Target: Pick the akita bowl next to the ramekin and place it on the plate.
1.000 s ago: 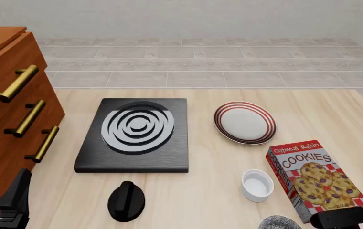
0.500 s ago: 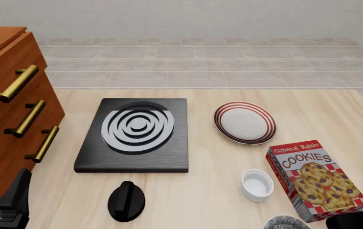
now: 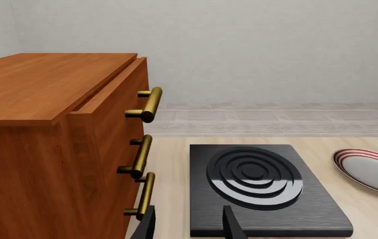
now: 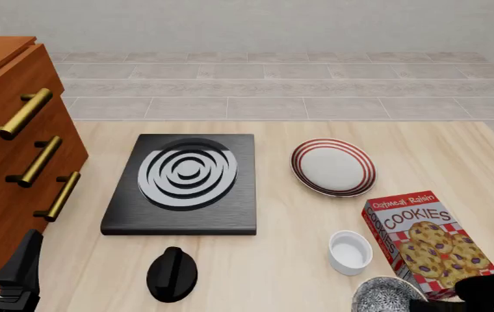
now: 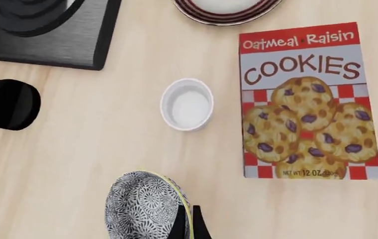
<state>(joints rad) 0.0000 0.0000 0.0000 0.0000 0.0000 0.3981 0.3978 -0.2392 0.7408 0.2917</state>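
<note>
Where the right gripper (image 5: 187, 221) pinches its pale cream rim, the small grey-and-white speckled akita bowl (image 5: 145, 205) tilts above the pale wooden table (image 4: 290, 260) (beside one plain white ramekin (image 4: 350, 252)); one red-striped round plate (image 4: 333, 167) sits farther off. Left gripper (image 3: 187, 224) is spread, empty.

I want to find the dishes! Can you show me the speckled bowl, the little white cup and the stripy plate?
akita bowl (image 5: 142, 206): right wrist view, on its speckled inside.
ramekin (image 4: 350, 251): front view, on its white inside.
plate (image 4: 333, 166): front view, on its white centre.
</note>
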